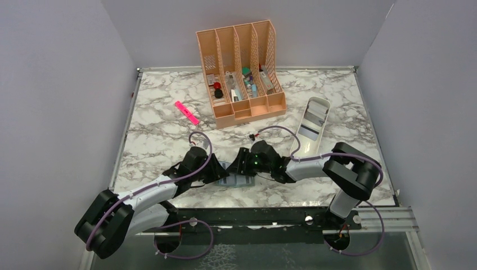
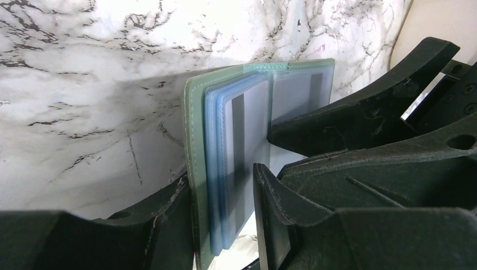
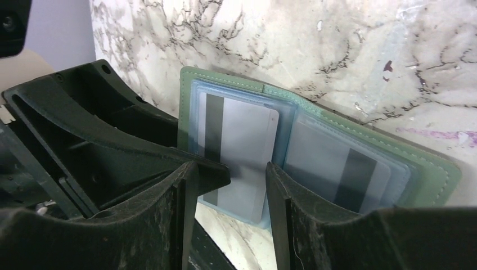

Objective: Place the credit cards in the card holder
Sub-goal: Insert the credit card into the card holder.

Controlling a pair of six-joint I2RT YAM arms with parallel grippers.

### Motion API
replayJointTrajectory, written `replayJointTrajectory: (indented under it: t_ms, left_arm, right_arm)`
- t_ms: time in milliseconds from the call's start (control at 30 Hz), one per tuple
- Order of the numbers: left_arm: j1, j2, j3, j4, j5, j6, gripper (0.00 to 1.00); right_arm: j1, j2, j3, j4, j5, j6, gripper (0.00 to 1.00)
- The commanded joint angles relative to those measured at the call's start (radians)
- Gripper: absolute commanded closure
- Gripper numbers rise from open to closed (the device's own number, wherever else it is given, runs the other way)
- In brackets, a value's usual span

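Observation:
The grey-green card holder (image 1: 226,172) lies open between my two grippers near the table's front edge. In the left wrist view its green cover (image 2: 195,140) and blue pockets sit between my left gripper's (image 2: 222,191) fingers, the cover against the left finger. A pale card with a dark stripe (image 2: 247,129) shows inside a pocket. The right wrist view shows one striped card (image 3: 242,146) in the left pocket and another (image 3: 337,163) in the right pocket. My right gripper (image 3: 230,185) is open just in front of the left card, with nothing between its fingers. Loose credit cards are in view in the white tray.
A peach slotted organizer (image 1: 242,67) with small items stands at the back. A pink highlighter (image 1: 186,112) lies to its left, and a long white tray (image 1: 312,121) to its right. Grey walls close in both sides.

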Motion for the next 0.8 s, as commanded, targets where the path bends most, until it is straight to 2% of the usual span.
replayJointTrajectory:
  t_ms: [0,133,300,533,567,633,767]
  left_arm:
    - [0.001,0.003,-0.012,0.034,0.026,0.005,0.59]
    - [0.001,0.01,-0.013,0.04,0.026,0.006,0.59]
    - [0.001,0.013,-0.009,0.038,0.029,0.01,0.59]
    - [0.001,-0.011,0.009,-0.014,-0.002,0.033,0.59]
    - [0.001,-0.013,0.011,-0.016,-0.005,0.035,0.61]
    - [0.001,-0.011,0.018,-0.019,-0.005,0.039,0.71]
    - [0.001,-0.007,0.041,-0.037,-0.001,0.052,0.78]
  right_arm:
    - [0.009,0.015,-0.015,0.109,-0.038,0.006,0.49]
    - [0.009,0.031,-0.02,0.152,-0.07,0.008,0.51]
    - [0.01,0.016,-0.023,0.127,-0.054,-0.006,0.52]
    - [0.008,-0.168,0.021,-0.137,0.113,-0.201,0.5]
    - [0.008,-0.197,0.031,-0.177,0.137,-0.247,0.5]
    - [0.006,-0.249,0.055,-0.244,0.185,-0.342,0.5]
    - [-0.014,-0.352,0.107,-0.395,0.316,-0.525,0.49]
